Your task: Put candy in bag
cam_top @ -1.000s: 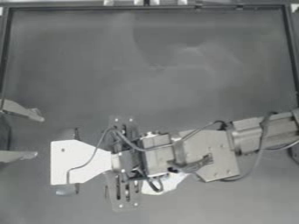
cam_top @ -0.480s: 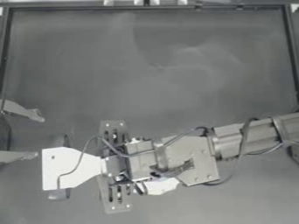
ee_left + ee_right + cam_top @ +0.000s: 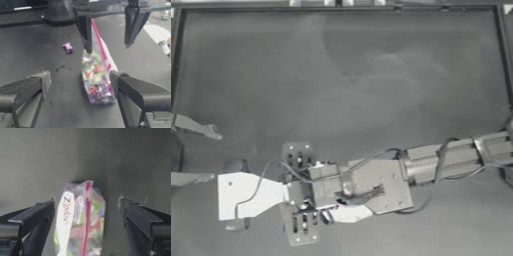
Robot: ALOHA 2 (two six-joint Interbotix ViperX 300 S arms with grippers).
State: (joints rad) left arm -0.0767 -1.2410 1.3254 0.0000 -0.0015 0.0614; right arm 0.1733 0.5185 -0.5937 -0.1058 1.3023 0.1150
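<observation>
The bag stands upright on the dark table, clear plastic with a pink-red seal strip and colourful sweets inside. From above the bag is hidden under my right gripper. My right gripper is open, one jaw on each side of the bag, neither pressing it. The candy, a tiny pink-ended sweet, lies on the table beside the bag and is hidden in the top view. My left gripper is open at the left edge, facing the bag with nothing in it.
The right arm lies across the lower right of the table. A raised rim runs along the table's far side. Some pale things sit beyond the bag in the left wrist view.
The right arm has slid its gripper a little to the left, toward the left gripper, with the bag between its jaws. The left gripper has stayed in place.
</observation>
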